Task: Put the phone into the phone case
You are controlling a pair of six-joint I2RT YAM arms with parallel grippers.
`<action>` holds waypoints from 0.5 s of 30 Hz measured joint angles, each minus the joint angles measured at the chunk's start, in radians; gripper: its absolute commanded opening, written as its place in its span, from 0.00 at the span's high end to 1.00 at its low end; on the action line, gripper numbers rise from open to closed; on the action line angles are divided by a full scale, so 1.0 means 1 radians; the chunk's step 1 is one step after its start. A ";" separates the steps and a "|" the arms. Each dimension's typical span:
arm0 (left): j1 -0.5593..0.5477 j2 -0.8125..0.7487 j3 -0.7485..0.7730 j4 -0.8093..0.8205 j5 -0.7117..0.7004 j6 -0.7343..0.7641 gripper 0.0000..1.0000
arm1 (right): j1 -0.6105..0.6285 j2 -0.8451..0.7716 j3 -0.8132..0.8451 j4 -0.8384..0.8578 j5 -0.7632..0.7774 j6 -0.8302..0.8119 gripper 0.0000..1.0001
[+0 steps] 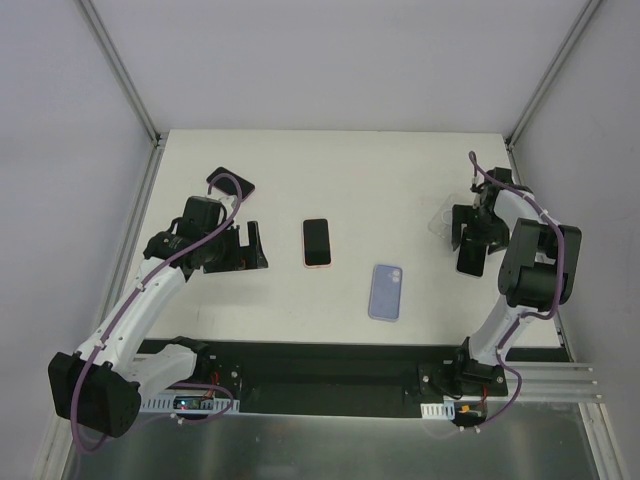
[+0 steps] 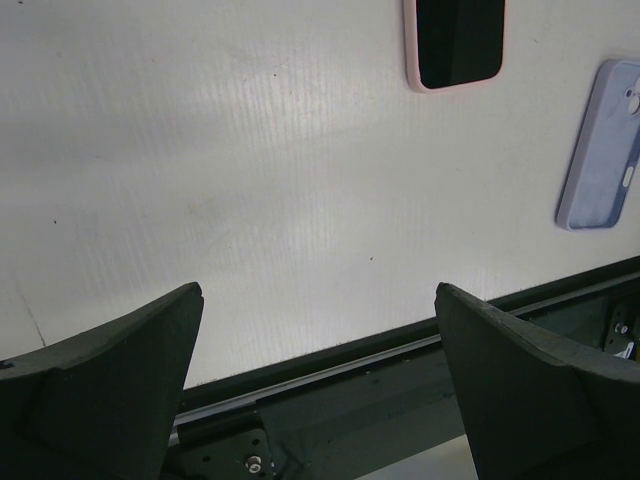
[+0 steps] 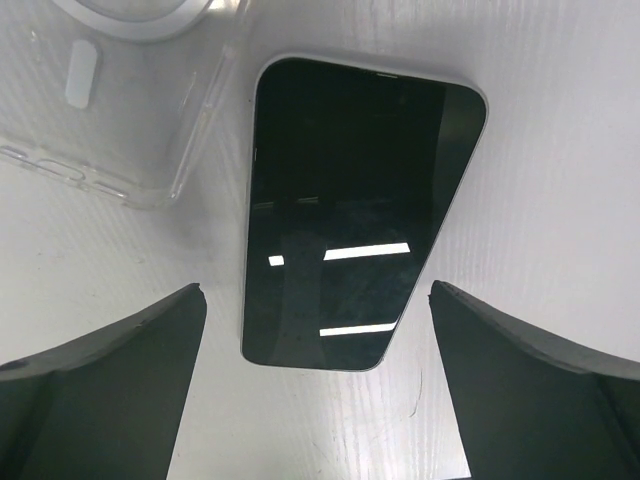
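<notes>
A bare phone (image 3: 350, 210) with a dark screen lies face up on the white table, at the right (image 1: 468, 262) in the top view. My right gripper (image 3: 315, 290) hovers just over its middle, open, one finger on each side and nothing between them. A clear phone case (image 3: 130, 100) rests beside the phone's far left corner. A lavender phone case (image 1: 386, 291) lies open side up mid-table, also at the right edge of the left wrist view (image 2: 603, 150). My left gripper (image 2: 318, 288) stands open and empty above the left (image 1: 255, 247) of the table.
A phone in a pink case (image 1: 316, 242) lies screen up in the middle of the table, and shows at the top of the left wrist view (image 2: 455, 42). A flat black object (image 1: 230, 183) sits behind the left arm. Grey walls enclose the table on three sides.
</notes>
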 measured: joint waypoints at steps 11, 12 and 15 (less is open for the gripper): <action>0.000 -0.001 0.000 0.000 0.017 0.000 0.01 | -0.008 0.024 0.008 0.018 -0.001 0.001 0.01; 0.000 -0.001 0.000 0.000 0.018 0.000 0.01 | -0.008 0.028 0.008 0.021 -0.003 0.001 0.01; 0.000 -0.002 0.000 0.001 0.018 0.000 0.01 | -0.010 0.039 0.008 0.027 -0.009 0.001 0.03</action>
